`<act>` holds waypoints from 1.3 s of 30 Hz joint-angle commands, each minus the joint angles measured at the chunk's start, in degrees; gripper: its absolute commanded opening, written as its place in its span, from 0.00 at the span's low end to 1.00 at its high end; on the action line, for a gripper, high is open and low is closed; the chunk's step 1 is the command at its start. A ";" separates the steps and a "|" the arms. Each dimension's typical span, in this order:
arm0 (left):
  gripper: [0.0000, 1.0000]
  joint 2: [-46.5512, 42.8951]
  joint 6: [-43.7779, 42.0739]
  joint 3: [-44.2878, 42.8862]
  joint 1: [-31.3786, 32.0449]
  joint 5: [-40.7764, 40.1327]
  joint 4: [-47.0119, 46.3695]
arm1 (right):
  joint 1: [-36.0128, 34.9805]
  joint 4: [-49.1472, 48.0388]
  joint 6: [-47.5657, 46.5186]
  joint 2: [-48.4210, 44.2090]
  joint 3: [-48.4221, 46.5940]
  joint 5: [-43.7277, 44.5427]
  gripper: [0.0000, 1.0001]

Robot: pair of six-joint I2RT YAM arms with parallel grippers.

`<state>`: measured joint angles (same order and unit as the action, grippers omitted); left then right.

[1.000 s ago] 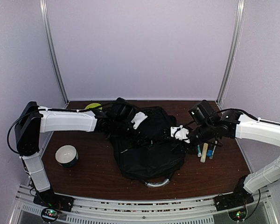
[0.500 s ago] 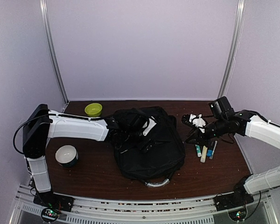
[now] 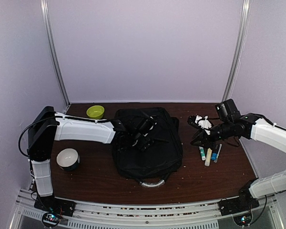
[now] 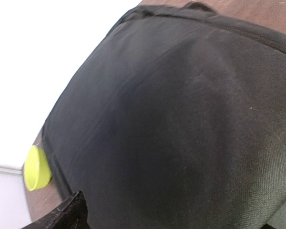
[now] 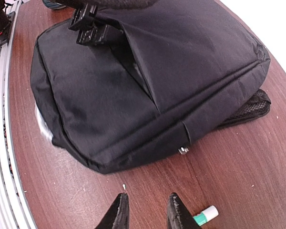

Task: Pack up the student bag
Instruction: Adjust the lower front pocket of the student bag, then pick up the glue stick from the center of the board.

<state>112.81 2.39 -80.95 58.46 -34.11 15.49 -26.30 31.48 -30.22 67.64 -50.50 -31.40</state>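
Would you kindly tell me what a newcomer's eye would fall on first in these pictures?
The large black student bag lies flat in the middle of the brown table, with the white left arm stretched over its far part. To its right, a few small stationery items lie clustered near the right arm's fingers; a green bowl and a white bowl sit on the left.

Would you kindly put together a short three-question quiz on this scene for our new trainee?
1. True or false: the green bowl sits inside the backpack.
2. Which is above the backpack? A) left end effector B) right end effector
3. What small items lie on the table beside the right end effector?
Key: 1 false; 2 A; 3 markers.
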 commanded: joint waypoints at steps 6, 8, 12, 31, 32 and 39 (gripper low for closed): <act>0.95 -7.25 -3.80 5.00 -0.58 5.27 -5.11 | 3.65 3.65 -0.02 -1.44 -1.06 11.72 0.28; 0.97 -9.33 -4.54 6.77 -0.36 8.85 -6.06 | 4.90 5.50 -0.18 -1.18 -1.39 15.15 0.28; 0.98 -12.81 -4.44 8.21 -0.27 12.68 -5.58 | 8.23 10.05 0.80 1.03 -2.97 19.87 0.29; 0.98 -17.37 4.86 10.24 -0.45 10.87 -5.73 | 13.82 18.88 6.20 21.88 -10.63 20.02 0.34; 0.98 -17.37 4.85 10.21 -0.45 10.45 -5.62 | 13.78 19.43 5.47 22.49 -11.23 18.97 0.34; 0.98 -18.27 4.94 8.72 -0.45 8.60 -3.12 | 12.64 21.03 3.86 26.41 -15.20 15.79 0.35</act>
<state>96.42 6.07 -70.57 57.98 -23.42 12.10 -12.91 50.81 -25.30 92.73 -63.31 -13.08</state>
